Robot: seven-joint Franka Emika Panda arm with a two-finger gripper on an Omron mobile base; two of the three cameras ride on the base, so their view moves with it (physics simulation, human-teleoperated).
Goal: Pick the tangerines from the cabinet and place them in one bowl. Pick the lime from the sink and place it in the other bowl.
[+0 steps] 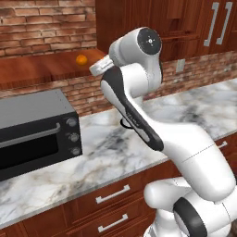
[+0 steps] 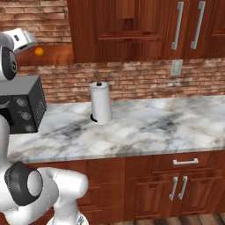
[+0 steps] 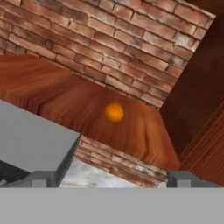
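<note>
- Tangerine (image 3: 114, 112) is the target here: one small orange fruit sitting alone on the reddish-brown shelf of the cabinet (image 3: 65, 94), against the brick wall (image 3: 109, 39).
- Nearest the base, and below that shelf, runs the marble counter (image 1: 106, 152), with drawer fronts under its edge.
- On the counter, under the shelf's left part, stands a black toaster oven (image 1: 37, 132); a white paper-towel roll (image 2: 101, 104) stands further along to the right of the shelf.
- Above the oven, the arm reaches up toward the shelf, and the gripper (image 3: 109, 178) hangs short of its front edge, touching nothing.
- In the hand view the two dark tips sit wide apart at the bottom corners with nothing between them, so the jaws are spread and empty.
- From the gripper, the fruit lies straight ahead and deeper in on the shelf, almost centred between the tips; being round, it has no long axis to align to.
- My judgement: the coming move is a forward reach along the hand's own line, keeping above the shelf board so the fingers clear its lip before closing.
- Only this one tangerine can be seen on the shelf.
</note>
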